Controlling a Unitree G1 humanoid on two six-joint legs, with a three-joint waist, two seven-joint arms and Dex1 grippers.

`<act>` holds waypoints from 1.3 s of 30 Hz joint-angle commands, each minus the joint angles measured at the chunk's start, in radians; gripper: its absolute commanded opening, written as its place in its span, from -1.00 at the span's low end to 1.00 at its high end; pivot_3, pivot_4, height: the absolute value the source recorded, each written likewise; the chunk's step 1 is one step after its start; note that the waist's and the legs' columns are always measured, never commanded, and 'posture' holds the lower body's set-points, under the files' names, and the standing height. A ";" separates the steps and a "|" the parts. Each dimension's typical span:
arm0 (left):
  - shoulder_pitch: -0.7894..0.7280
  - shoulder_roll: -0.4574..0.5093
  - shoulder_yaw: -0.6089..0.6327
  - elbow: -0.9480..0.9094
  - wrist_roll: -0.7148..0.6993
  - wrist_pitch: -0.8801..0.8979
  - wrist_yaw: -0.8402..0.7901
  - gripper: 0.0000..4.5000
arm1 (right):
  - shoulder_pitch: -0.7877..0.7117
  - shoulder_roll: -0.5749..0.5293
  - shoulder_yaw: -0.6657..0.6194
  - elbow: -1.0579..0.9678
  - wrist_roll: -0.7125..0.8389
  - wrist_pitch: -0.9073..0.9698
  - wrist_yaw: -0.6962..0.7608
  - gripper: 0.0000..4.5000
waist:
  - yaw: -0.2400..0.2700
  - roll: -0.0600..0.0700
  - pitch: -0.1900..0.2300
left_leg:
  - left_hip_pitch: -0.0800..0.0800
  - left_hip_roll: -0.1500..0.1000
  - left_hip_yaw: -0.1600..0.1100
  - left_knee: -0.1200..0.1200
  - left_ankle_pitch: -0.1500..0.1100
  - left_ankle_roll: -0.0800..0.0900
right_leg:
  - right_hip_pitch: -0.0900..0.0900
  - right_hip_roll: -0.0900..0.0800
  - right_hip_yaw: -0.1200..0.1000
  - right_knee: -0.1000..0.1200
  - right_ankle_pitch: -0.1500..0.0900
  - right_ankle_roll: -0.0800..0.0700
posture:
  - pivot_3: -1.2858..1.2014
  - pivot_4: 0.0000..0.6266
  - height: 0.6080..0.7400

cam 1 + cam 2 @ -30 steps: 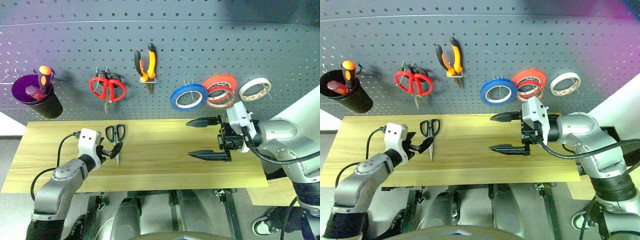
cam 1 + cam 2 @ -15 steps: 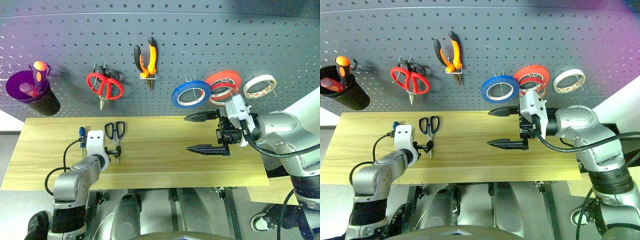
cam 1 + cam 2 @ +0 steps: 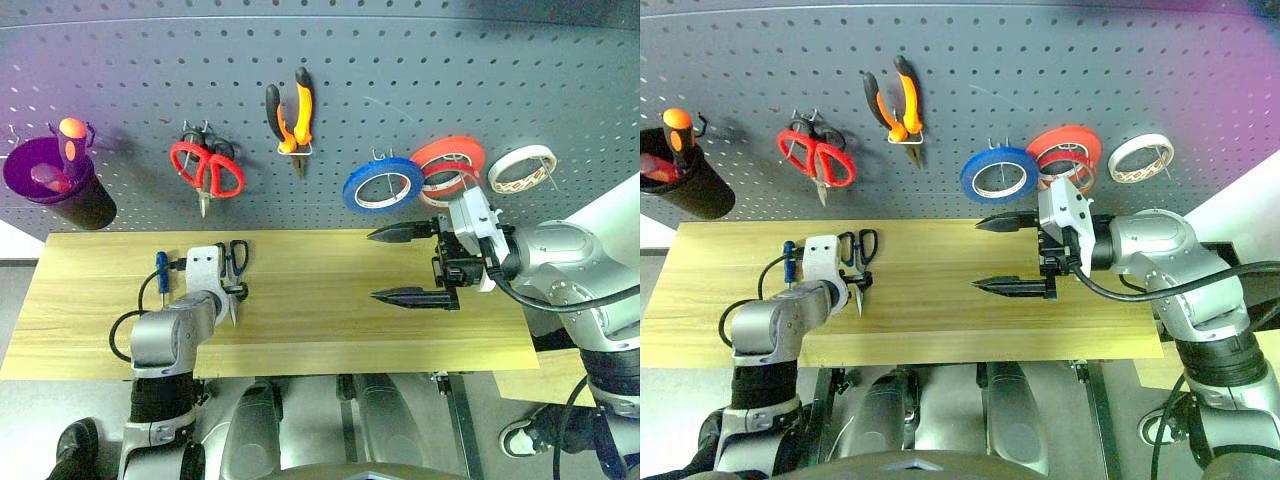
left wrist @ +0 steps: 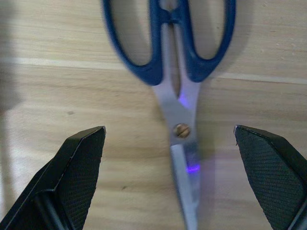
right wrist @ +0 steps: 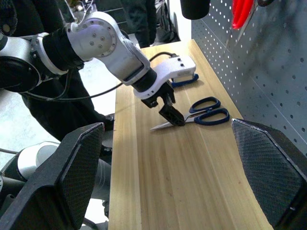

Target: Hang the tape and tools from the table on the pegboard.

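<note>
From the left eye view, you see the pegboard [image 3: 420,60] across the far side with the pliers [image 3: 290,118] hung on a hook, the red scissors [image 3: 207,170] to their left, and the blue tape [image 3: 382,187] hung to the right, next to the red-orange rolls [image 3: 448,170] and the white roll [image 3: 523,168]. A dark cup [image 3: 60,190] with an orange-handled screwdriver sits at the far left of the board. On the table [image 3: 320,330] your left gripper [image 3: 232,291] points down over the dark-handled scissors [image 3: 236,270], which lie flat with their handles toward the board, and the small blue screwdriver [image 3: 161,272] lies just left of that arm. Your right gripper [image 3: 405,265] hangs above the right half of the table with its fingers wide apart, holding nothing. In the left wrist view, your two fingertips [image 4: 84,158] stand spread on either side of the scissors' blades near the pivot screw, and you cannot tell whether they touch the wood. In the right wrist view, you look along the table past your widely parted fingers [image 5: 76,158] to the left gripper poised at the scissors' blades, with the blue screwdriver lying beyond it and the pegboard running alongside.
</note>
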 commanded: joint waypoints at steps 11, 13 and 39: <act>-0.064 -0.026 -0.021 0.081 0.055 0.006 -0.008 1.00 | 0.007 -0.008 -0.049 -0.021 -0.001 -0.055 0.016 0.98 | -0.001 0.000 0.018 | 0.000 0.000 0.000 0.000 0.000 0.000 | 0.000 0.000 0.000 0.001 0.002 0.003 | -0.08 0.20 0.90; -0.071 -0.024 -0.024 0.090 0.059 0.007 -0.014 1.00 | 0.006 -0.008 -0.054 -0.013 -0.007 -0.070 0.017 0.98 | 0.000 0.000 0.018 | 0.000 0.000 0.000 0.000 0.000 0.000 | 0.000 0.000 0.000 0.001 0.002 0.003 | -0.08 0.20 0.90; -0.096 -0.059 0.005 0.144 0.103 -0.006 -0.008 0.58 | 0.008 0.003 -0.066 0.001 -0.019 -0.102 -0.005 1.00 | -0.003 0.003 0.025 | 0.000 0.000 0.000 0.000 0.000 0.000 | 0.000 0.000 0.000 0.001 0.001 0.002 | -0.10 0.24 0.90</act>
